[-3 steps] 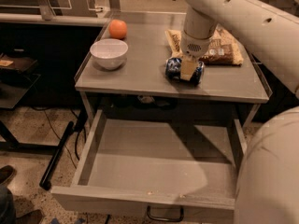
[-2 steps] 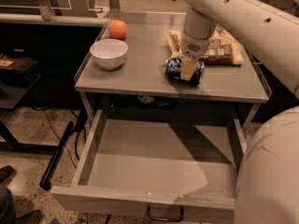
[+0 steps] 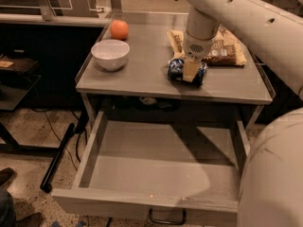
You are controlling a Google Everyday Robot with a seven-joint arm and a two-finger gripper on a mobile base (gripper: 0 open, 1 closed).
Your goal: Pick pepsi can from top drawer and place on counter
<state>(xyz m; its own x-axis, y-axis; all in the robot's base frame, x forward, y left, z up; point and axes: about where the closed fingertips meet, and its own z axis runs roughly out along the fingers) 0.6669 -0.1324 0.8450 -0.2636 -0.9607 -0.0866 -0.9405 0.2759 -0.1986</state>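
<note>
The pepsi can (image 3: 177, 70) lies on its side on the counter (image 3: 147, 77), near the right front. My gripper (image 3: 191, 71) reaches down over the can from above, its fingers (image 3: 191, 71) straddling the can's middle. The top drawer (image 3: 161, 167) is pulled fully out below the counter, with nothing lying in it; its dark loop handle (image 3: 166, 219) shows at the front.
A white bowl (image 3: 110, 54) and an orange (image 3: 119, 30) sit at the counter's left back. A brown snack bag (image 3: 227, 51) lies behind the can. My arm crosses the upper right; my base fills the lower right corner. A dark shelf stands left.
</note>
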